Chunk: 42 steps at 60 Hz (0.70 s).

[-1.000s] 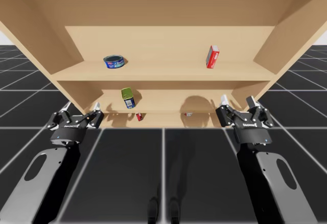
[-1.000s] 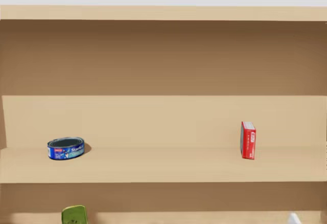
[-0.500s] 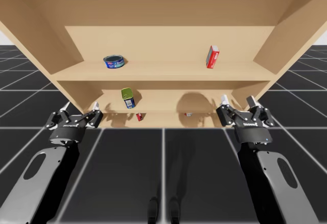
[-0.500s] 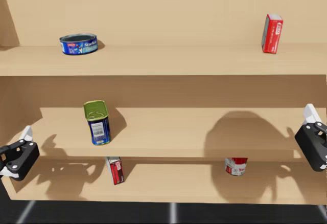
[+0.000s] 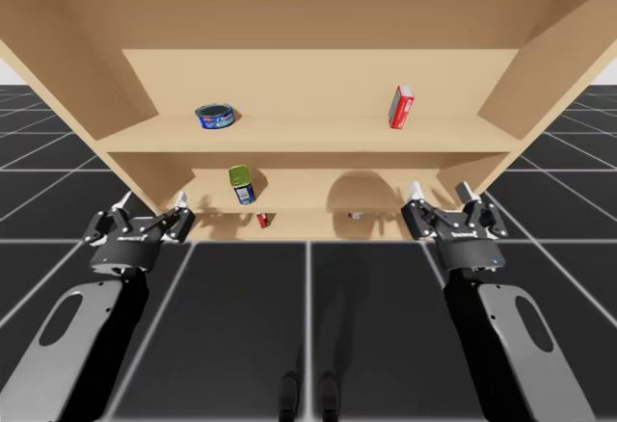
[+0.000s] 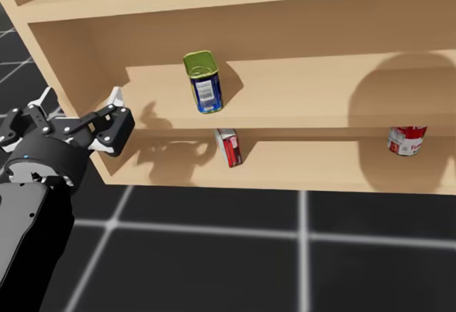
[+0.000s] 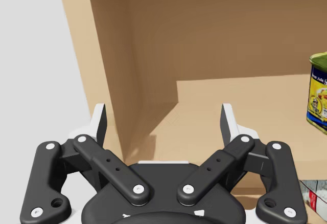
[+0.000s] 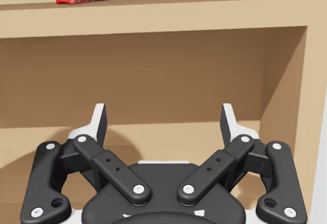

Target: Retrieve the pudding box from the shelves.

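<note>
Bright, even light from the front throws soft rounded shadows onto the shelves point(image 5: 308, 143), darkest in the lower bays.

One red box point(image 5: 401, 107) with a white top stands upright on the top shelf point(image 5: 308, 135), toward its right end. A second red box point(image 6: 229, 147) with a pale top stands tilted on the bottom shelf point(image 6: 320, 168), left of middle. I cannot tell which holds pudding.

Simulated test scene: plain wooden shelves point(image 5: 308, 138) on a black gridded floor point(image 5: 241, 326).
</note>
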Each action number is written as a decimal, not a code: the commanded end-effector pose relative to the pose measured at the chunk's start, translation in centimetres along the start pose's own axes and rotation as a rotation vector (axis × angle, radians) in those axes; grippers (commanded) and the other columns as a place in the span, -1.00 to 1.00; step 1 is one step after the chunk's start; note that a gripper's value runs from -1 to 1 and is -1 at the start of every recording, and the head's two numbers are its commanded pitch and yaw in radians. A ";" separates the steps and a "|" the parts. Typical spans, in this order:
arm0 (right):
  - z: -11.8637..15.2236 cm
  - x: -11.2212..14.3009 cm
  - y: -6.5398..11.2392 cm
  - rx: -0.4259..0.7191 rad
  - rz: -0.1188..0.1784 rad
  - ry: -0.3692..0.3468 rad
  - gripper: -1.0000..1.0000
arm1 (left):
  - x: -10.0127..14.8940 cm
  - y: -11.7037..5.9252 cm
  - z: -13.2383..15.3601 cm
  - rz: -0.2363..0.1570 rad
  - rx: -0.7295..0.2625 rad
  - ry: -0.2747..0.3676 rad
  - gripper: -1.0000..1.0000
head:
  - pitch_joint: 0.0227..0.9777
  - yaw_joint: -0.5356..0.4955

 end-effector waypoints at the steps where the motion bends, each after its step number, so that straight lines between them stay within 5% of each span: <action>1: 0.0 -0.1 0.1 0.000 -0.001 0.005 -1.00 | 2.5 -1.2 1.7 0.026 -0.041 -0.033 -1.00 | 0.47 0.46; 18: 0.1 0.1 -0.1 -0.007 -0.011 0.006 -1.00 | 7.5 -3.9 8.8 0.093 -0.284 0.026 -1.00 | 0.41 0.46; 22: 0.1 0.1 -0.1 -0.010 -0.011 0.005 -1.00 | 7.3 -4.5 10.0 0.079 -0.296 0.051 -1.00 | 0.41 0.47; 30: 0.2 0.2 -0.3 -0.011 -0.015 0.003 -1.00 | 6.0 -5.7 11.8 0.110 -0.341 0.104 -1.00 | 0.41 0.47; 37: 0.1 0.2 -0.4 -0.013 -0.015 0.002 -1.00 | 3.8 -7.1 11.8 0.142 -0.318 0.145 -1.00 | 0.41 0.46; 42: 0.1 0.3 -0.5 -0.013 -0.016 0.001 -1.00 | 1.8 -7.9 11.3 0.128 -0.289 0.165 -1.00 | 0.41 0.45</action>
